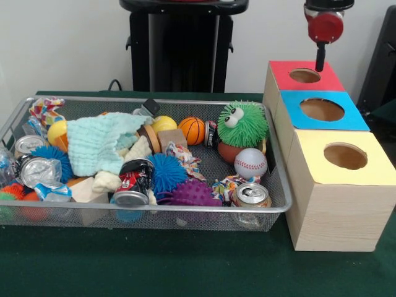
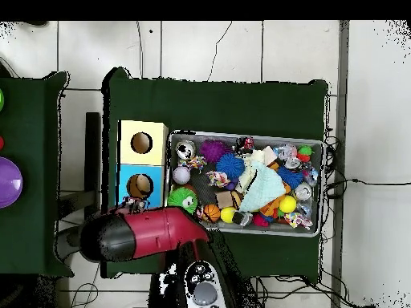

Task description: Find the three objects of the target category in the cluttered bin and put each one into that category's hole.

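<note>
1. Whether the gripper (image 1: 320, 62) is clenched or released cannot be told; only a narrow black tip is seen below a red joint, and nothing is seen held in it
2. From the front, the gripper is hung at 1 o'clock in the scene, just above the hole (image 1: 304, 75) of the red box (image 1: 331, 79), at the hole's 1 o'clock edge
3. Three boxes are set in a touching row: the blue box (image 1: 352, 117) lies at 6 o'clock of the red one, and the yellow box (image 1: 334, 204) at 6 o'clock of the blue one
4. The bin (image 1: 185, 210) is placed on the green table (image 1: 154, 266) at 9 o'clock of the boxes, just beside them
5. Inside the bin, a green ball (image 1: 242, 124) with googly eyes is found at 2 o'clock, with a baseball (image 1: 250, 163) at its 6 o'clock and a basketball (image 1: 191, 130) at its 9 o'clock
6. A mint cloth (image 1: 96, 142) is spread at 10 o'clock in the bin, over other items
7. A blue spiky ball (image 1: 167, 172) and a purple spiky ball (image 1: 192, 193) are seen at 6 o'clock in the bin, and a can (image 1: 251, 195) at 4 o'clock
8. No plush animal can be made out among the clutter in either view
9. From overhead, the red arm (image 2: 152, 235) is stretched toward 9 o'clock and the red box is covered by it
</note>
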